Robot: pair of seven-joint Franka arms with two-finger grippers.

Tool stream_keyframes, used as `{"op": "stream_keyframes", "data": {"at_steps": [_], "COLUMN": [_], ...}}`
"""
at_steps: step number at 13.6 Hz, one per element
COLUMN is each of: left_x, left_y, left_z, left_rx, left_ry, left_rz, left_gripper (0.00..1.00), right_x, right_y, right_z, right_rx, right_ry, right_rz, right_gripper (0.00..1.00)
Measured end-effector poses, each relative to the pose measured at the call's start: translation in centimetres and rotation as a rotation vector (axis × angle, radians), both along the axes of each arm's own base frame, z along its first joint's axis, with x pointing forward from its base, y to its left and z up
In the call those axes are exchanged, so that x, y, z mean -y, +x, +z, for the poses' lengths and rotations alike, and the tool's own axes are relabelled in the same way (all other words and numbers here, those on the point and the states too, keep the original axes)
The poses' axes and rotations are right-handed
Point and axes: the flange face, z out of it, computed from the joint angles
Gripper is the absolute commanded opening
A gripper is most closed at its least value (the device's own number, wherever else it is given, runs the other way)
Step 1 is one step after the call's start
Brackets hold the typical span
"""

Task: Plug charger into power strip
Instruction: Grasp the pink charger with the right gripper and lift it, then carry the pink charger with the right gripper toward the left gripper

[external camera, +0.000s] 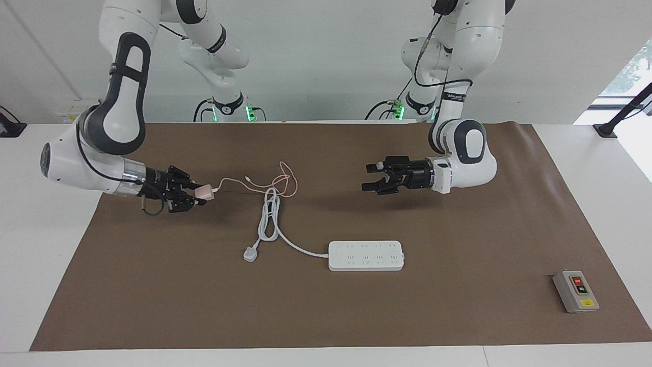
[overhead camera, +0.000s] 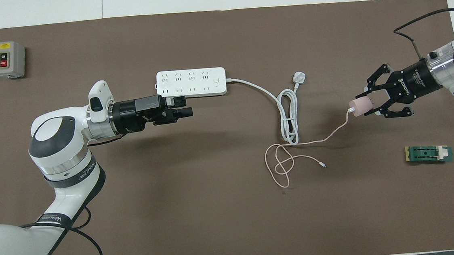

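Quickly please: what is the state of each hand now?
Left hand: open, empty, over the mat.
Right hand: shut on the charger, lifted off the mat.

Layout as I see it: strip (external camera: 366,255) mid-mat (external camera: 458,326), farther from robots than L gripper (external camera: 371,177), which hangs over mat nearer L end. Strip's cord (external camera: 270,216) coils toward R end, plug (external camera: 249,253) beside coil. Charger (external camera: 205,192) in R gripper (external camera: 199,194), over mat at R end; cable (external camera: 265,182) trails to coil. Button box (external camera: 575,291) at L end, farthest corner. Green board (overhead camera: 429,154) at R end, nearer robots than charger.
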Motion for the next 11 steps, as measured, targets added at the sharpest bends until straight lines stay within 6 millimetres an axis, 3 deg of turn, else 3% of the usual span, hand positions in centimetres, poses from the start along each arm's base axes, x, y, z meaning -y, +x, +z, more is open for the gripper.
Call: {"op": "stream_keyframes", "data": {"at_steps": [3, 8, 11], "left_x": [0.0, 0.0, 0.5], "left_y": [0.2, 0.2, 0.1], "left_z": [0.1, 0.2, 0.1], "left_rx": [0.004, 0.003, 0.002], "left_ry": [0.004, -0.001, 0.004], "left_rz": [0.006, 0.013, 0.013], "left_gripper": [1.00, 1.00, 1.00], "right_x": [-4.6, -10.1, -15.2], "right_y": [0.2, 1.3, 1.6], "right_z": [2.6, 3.5, 4.2], "right_rx": [-0.011, -0.017, -0.005], "right_ry": [0.033, 0.056, 0.047], "right_rz": [-0.036, -0.107, -0.138], "right_gripper": [0.06, 0.06, 0.06]}}
